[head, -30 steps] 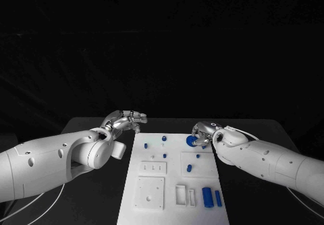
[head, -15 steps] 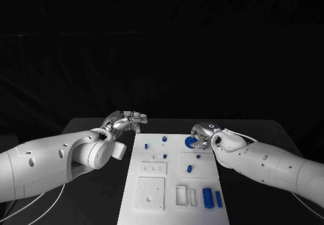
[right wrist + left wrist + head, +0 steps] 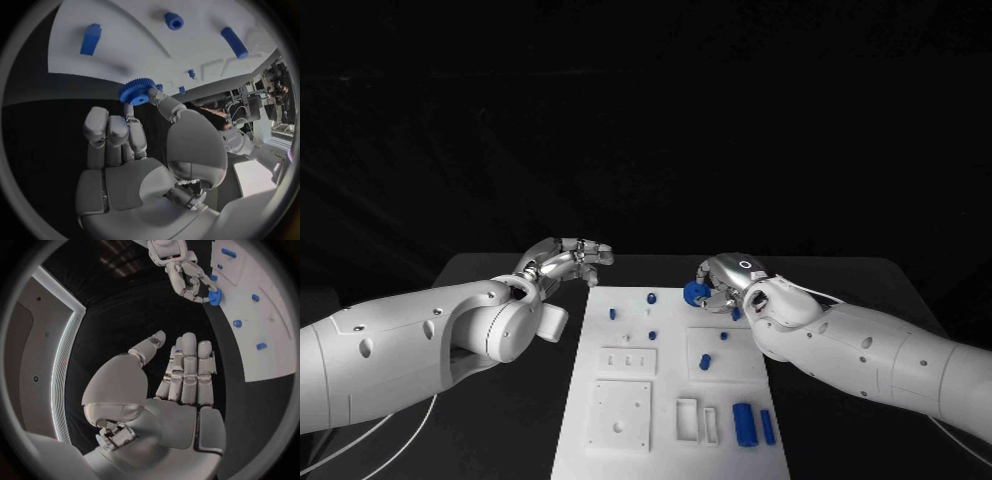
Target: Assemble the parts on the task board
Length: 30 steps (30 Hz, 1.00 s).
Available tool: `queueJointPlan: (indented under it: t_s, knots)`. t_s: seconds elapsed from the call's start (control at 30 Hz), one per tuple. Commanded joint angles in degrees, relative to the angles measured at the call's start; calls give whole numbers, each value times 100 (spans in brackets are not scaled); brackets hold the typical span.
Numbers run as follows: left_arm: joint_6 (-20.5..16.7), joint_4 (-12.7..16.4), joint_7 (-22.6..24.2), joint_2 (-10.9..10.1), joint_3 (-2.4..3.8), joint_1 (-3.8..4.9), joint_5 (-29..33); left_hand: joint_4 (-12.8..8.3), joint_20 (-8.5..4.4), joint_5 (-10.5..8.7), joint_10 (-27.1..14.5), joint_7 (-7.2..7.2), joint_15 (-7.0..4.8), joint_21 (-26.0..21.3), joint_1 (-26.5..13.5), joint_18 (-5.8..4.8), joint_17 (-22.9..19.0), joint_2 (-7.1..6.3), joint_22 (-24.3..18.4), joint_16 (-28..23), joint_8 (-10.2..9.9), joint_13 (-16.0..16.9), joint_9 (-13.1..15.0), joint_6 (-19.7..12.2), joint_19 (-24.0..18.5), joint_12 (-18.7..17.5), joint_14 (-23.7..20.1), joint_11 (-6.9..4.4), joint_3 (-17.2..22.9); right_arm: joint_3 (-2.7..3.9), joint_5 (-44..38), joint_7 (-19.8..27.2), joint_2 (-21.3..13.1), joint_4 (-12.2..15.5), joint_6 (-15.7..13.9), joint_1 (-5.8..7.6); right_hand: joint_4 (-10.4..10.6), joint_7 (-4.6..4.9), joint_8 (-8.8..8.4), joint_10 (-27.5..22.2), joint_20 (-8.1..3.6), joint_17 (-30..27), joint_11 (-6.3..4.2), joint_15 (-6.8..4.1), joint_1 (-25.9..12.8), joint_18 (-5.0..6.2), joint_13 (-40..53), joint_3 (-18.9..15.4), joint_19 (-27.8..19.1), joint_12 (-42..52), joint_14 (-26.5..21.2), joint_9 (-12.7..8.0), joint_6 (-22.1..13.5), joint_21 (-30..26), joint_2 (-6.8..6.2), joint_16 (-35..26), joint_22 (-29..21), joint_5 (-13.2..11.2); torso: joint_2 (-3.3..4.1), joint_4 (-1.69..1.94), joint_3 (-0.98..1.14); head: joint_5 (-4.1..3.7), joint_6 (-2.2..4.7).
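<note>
Looking down, you see the right hand [image 3: 721, 278] pinching a blue gear [image 3: 694, 293] at its fingertips (toothed rim plain in the right wrist view) over the far right end of the board [image 3: 668, 445], while the left hand [image 3: 565, 259] hangs empty, fingers loosely together, beside its far left corner.

We see our right hand [image 3: 723, 283] has moved with the blue gear [image 3: 694, 293] pinched in its fingertips: against the task board [image 3: 672, 400], hand and gear now sit a little nearer the board's far edge and further in from its right edge than a second ago. The gear's toothed rim now shows more fully clear of the fingers.
</note>
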Motion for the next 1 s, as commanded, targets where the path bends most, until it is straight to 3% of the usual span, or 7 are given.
queueJointPlan:
  t_s: [0.03, 0.3, 0.67, 0.73, 0.87, 0.97, 1.0]
  knots:
    - [51, 18, 37, 2, 5, 4, -19, -3, -37, -23, 2, -16, -4, 28, 10, 250, -10, 24, 36, 36, -12, 10, 10, 12, -3, -24, 47, 23, 37, 0, -415, -124, 31, 138, -228, 2, 29, -22, 30, 44, -18, 11, -3, -49, 53, 680, 663, 14, 29, 28, -2, 162, 57, 34, -44, -35, 72, -36, 3, 7, -3, 3, 10]
    - [31, 25, 33, -1, 5, 5, -20, -5, -37, -21, 2, -17, -4, 30, 11, 250, -12, 23, 35, 37, -12, 11, 12, 14, -3, -25, 48, 23, 37, -16, -676, -185, 316, 237, -152, 1, 65, -23, 21, 30, -19, 22, -5, -50, 85, 680, 648, 50, 32, 5, 2, 167, 60, 39, -72, -46, 73, -78, 7, 8, -7, 8, 22]
    - [26, -3, 25, 75, 6, 5, -23, -7, -36, -20, 3, -18, -4, 33, 13, 250, -14, 22, 34, 39, -12, 12, 13, 15, -4, -25, 48, 23, 37, -135, -743, -247, 753, -12, -22, -8, 78, -22, 11, 7, -18, 27, -4, -49, 116, 680, 630, 78, 31, -22, 4, 169, 55, 40, -69, -55, 73, -94, 15, 43, -20, -30, 38]
    - [26, -7, 24, 85, 6, 6, -23, -7, -36, -20, 3, -18, -4, 33, 13, 250, -15, 21, 34, 39, -12, 12, 13, 15, -4, -25, 48, 23, 37, -164, -743, -255, 810, -80, -1, -9, 79, -21, 10, 3, -18, 28, -4, -49, 117, 680, 627, 78, 31, -26, 4, 168, 54, 40, -70, -56, 73, -95, 17, 56, -27, -51, 45]
    - [26, -19, 40, 119, 6, 8, -23, 2, -33, -29, 3, -16, -2, 37, -10, 247, -19, 9, 32, 42, -14, 14, 15, 16, -6, -27, 47, 25, 24, -312, -743, -267, 904, -179, 56, -9, 80, -20, 5, -23, -17, 29, -2, -48, 120, 680, 609, 81, 30, -53, 4, 168, 47, 40, -68, -59, 73, -94, 21, 75, -45, -52, 40]
    - [42, -20, 40, 130, 7, 8, -25, 19, -33, -78, 3, -17, -1, 43, -46, 247, -27, -7, 27, 46, -19, 17, 18, 15, -9, -30, 45, 25, 4, -356, -743, -271, 990, -228, 97, -10, 80, -19, 1, -29, -16, 29, -1, -48, 123, 680, 604, 82, 29, -60, 3, 167, 43, 39, -67, -62, 73, -93, 26, 89, -65, -45, 37]
    - [44, -31, 38, 149, 7, 8, -26, 19, -33, -82, 2, -17, -1, 43, -46, 247, -28, -8, 27, 47, -19, 17, 19, 15, -9, -31, 45, 25, 4, -368, -743, -282, 1019, -250, 145, -12, 81, -18, 1, -32, -16, 29, -1, -47, 124, 680, 602, 82, 29, -63, 3, 167, 42, 39, -67, -62, 73, -92, 26, 88, -61, -39, 32]
